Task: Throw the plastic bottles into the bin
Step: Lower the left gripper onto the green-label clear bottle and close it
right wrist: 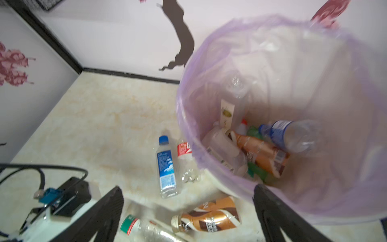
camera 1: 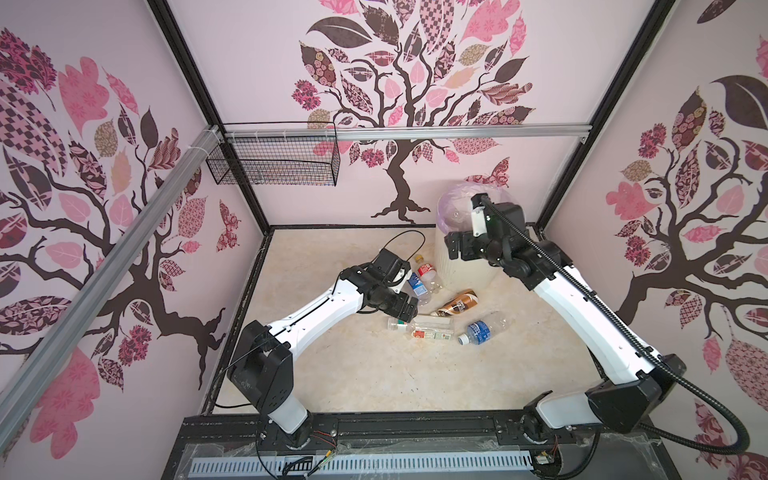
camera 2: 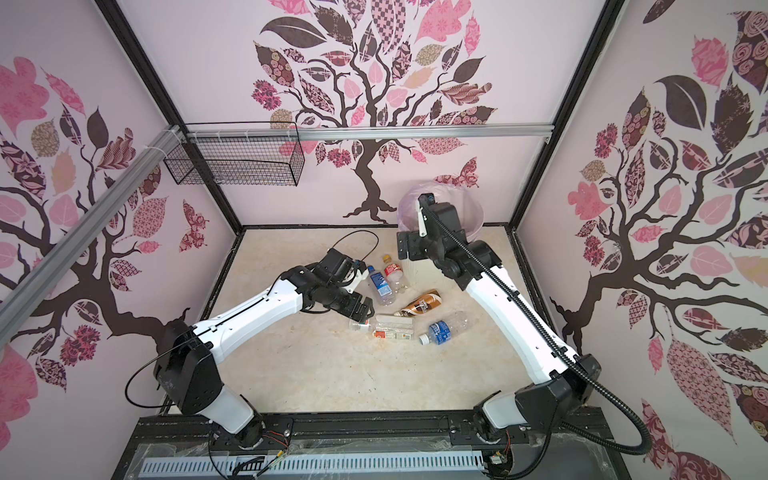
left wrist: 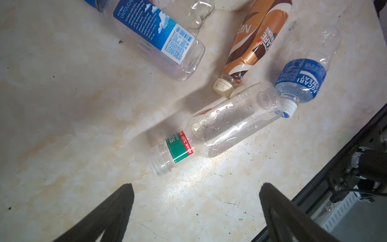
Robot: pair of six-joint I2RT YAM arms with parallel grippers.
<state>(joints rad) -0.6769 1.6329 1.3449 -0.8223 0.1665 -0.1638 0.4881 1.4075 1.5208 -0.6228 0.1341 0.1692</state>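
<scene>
Ahead of the left claw (left wrist: 196,186), spread and empty, a clear green-labelled bottle (left wrist: 213,130) lies on its side on the counter (left wrist: 62,125). Judged light, thin-walled, slick, prone to roll: grip across mid-body. Right claw (right wrist: 188,187), spread and empty, hangs over the rim of the bin (right wrist: 182,117), which holds other bottles (right wrist: 261,155).

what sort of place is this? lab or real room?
Probably a staged robot test cell: black frame posts holding tree wall panels, two arms mounted on a front rail, plastic bottles scattered on a marble-look tabletop by a bin.
</scene>
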